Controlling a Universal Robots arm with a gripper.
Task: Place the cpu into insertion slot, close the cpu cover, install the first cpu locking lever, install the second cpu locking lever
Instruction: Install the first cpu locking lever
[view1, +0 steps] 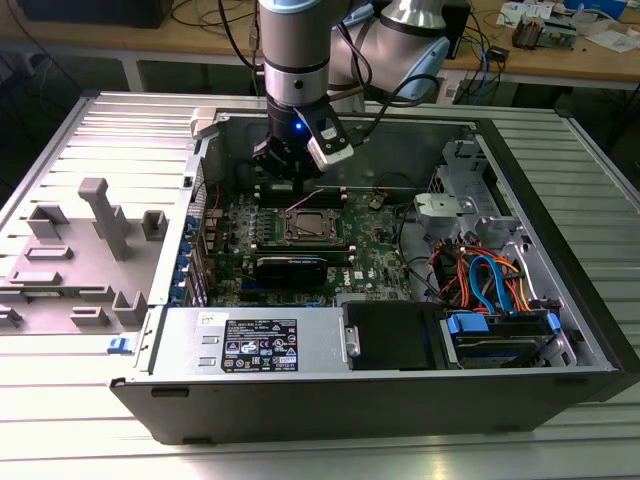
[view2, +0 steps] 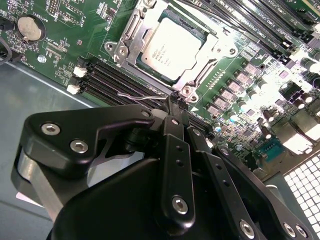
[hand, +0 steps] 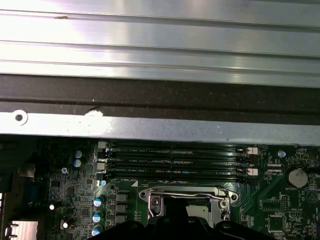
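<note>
**A:** One pincer (view2: 172, 102) is seen low over the green board (view2: 60, 55), closed, its tips drawn together partway along a thin wire lever (view2: 135, 95). Whether the wire is pinched or merely pressed cannot be told.

**B:** And the cpu (view2: 172, 45) is found seated in the insertion slot (view2: 114, 49), silver top up, with the cpu cover (view2: 131, 31) judged to be lying flat around it. In the exterior view the slot is placed at about five o'clock from the pincer (view1: 290, 160), near it, inside the open computer case (view1: 560, 250).

**A:** So the lever stage is judged to be in hand. What could be lost here?

**B:** Hold on the wire, first of all. A springy wire is being dealt with. Should it slip off the closed tips, it could be flung back up and the cpu cover left unclamped.

**A:** The memory slots (view2: 107, 75) are noted just beside the lever.

**B:** Quite so. With a sideways drift of the tips, those slots or their white clips (view2: 79, 71) could be scraped. And if the lever is pushed down without being hooked home, the cpu cover could be bent, or uneven pressure put on the cpu.

**A:** This lever is judged not yet locked.
</note>
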